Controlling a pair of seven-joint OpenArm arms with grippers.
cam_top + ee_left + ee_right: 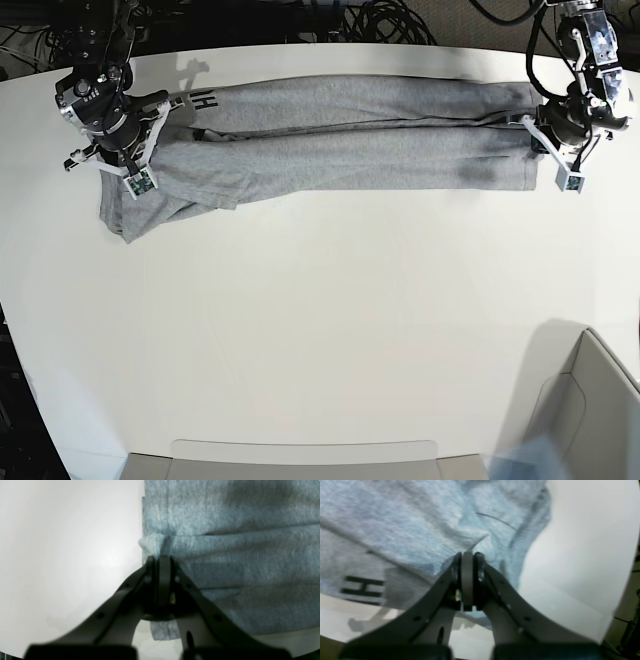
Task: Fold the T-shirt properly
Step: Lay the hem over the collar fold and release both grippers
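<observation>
The heather-grey T-shirt (330, 145) lies stretched in a long band across the far side of the white table (320, 330), folded lengthwise. Black lettering (198, 100) shows near its left end, and a letter H (362, 589) appears in the right wrist view. My left gripper (160, 558) is shut on a bunched fold at the T-shirt's (237, 555) edge; in the base view it (545, 138) is at the band's right end. My right gripper (468, 555) is shut on a raised pinch of the T-shirt (420, 530), at the band's left end (125, 140).
A grey bin (585, 400) stands at the table's near right corner. A flat grey tray edge (300, 455) runs along the near side. Black cables (380, 20) lie behind the far edge. The table edge (620, 600) shows right of my right gripper.
</observation>
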